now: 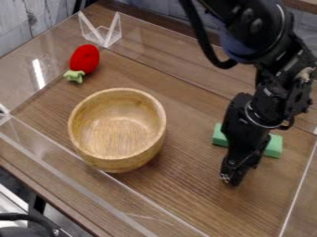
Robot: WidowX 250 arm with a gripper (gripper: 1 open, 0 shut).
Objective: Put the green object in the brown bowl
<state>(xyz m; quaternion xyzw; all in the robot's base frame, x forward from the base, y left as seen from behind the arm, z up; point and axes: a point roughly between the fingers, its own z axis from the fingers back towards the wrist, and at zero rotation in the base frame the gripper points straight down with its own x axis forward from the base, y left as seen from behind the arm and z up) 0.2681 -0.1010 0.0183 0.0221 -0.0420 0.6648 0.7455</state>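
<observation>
The green object (270,146) is a flat light-green block lying on the wooden table at the right. Its middle is hidden behind my arm, and only its left end and right part show. My gripper (234,173) points straight down with its dark tip at table level, just in front of the block's left end. How the jaws stand is too dark and small to read, and I cannot tell whether they touch the block. The brown bowl (117,129) is a round wooden bowl standing empty left of centre, well apart from the gripper.
A red strawberry-like toy (83,60) with green leaves lies at the back left. A clear plastic stand (100,30) is behind it. A clear low wall (148,190) runs along the table's near edge and sides.
</observation>
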